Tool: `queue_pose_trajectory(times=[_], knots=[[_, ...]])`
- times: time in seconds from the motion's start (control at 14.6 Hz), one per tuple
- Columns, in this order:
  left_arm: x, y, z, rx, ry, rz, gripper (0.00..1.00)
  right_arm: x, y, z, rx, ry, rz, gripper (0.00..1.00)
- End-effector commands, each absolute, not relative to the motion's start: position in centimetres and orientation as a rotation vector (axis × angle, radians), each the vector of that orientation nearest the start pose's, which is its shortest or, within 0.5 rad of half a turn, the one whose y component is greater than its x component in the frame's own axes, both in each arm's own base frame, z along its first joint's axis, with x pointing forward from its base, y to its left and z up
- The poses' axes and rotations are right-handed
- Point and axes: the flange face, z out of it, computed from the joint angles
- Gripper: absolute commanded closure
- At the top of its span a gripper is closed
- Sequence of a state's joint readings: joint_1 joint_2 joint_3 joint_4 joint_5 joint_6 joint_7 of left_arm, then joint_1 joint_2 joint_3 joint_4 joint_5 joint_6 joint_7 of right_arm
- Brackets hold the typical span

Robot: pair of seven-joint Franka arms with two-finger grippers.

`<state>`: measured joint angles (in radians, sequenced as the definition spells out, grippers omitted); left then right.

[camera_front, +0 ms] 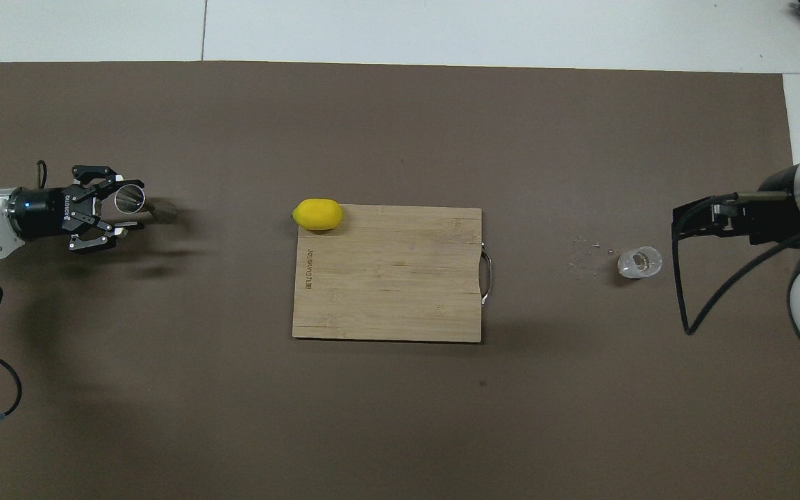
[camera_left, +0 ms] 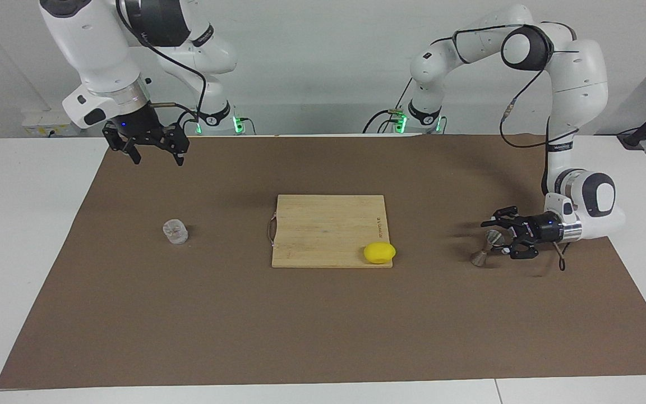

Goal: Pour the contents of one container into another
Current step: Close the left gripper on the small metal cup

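The glass cup (camera_left: 175, 231) (camera_front: 639, 262) stands upright on the brown mat (camera_left: 323, 325) toward the right arm's end of the tabletop (camera_left: 26, 235), well apart from the cutting board (camera_left: 328, 231) (camera_front: 387, 273), with a scatter of small droplets or bits (camera_front: 584, 252) on the mat just beside it toward the board; what the cup holds cannot be told. The steel jigger (camera_left: 486, 248) (camera_front: 142, 203) stands at the left arm's end of the mat, about as far from the robots as the cup, its lower cone on the mat and its body upright. The left gripper (camera_left: 497, 240) (camera_front: 121, 211) lies low and level beside it, pointing toward the board, its fingers drawn in around the jigger's upper part; whether they are pressing on the metal cannot be told from either view. The right gripper (camera_left: 153, 157) hangs high in the air over the right arm's end of the mat, pointing down, its fingers spread apart and holding nothing; this arm waits. The wooden cutting board lies flat in the middle of the mat, its metal handle (camera_left: 270, 230) (camera_front: 487, 276) facing the cup's end. A yellow lemon (camera_left: 379, 252) (camera_front: 317, 214) rests on the board's corner farthest from the robots, toward the jigger's end, overhanging the edge a little
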<state>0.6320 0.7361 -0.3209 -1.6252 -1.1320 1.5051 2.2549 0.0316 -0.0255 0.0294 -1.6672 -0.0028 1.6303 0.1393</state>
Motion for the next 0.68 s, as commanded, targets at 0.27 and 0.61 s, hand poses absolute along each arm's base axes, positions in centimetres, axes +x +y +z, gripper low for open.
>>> queue_pose_trajectory(times=[0.27,0.61], knots=[[63.18,12.73,24.85,1.364,-1.198,1.194,0.31,54.11,2.77,59.93,-3.152,0.096,0.028,0.0],[63.13,12.68,24.83,1.36,-1.195,1.194,0.41,54.11,2.77,59.93,-3.152,0.096,0.028,0.0]])
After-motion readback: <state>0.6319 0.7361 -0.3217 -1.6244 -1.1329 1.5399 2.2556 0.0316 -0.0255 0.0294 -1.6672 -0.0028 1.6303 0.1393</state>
